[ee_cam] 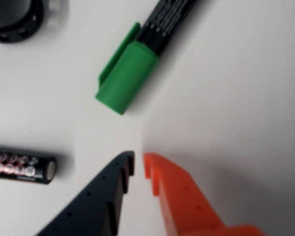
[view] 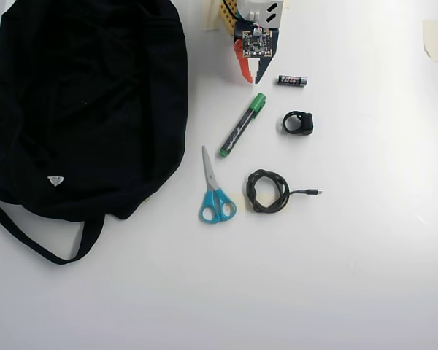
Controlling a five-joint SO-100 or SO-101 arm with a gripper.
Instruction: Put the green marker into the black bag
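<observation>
The slim black-barrelled green marker (ee_cam: 137,59) with its bright green cap lies on the white table (view: 365,240) just ahead of the black-and-orange gripper (ee_cam: 138,164), untouched; the jaws stand nearly closed, empty.

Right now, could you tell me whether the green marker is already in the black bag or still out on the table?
Out. The green marker lies flat on the white table, right of the black bag.
</observation>
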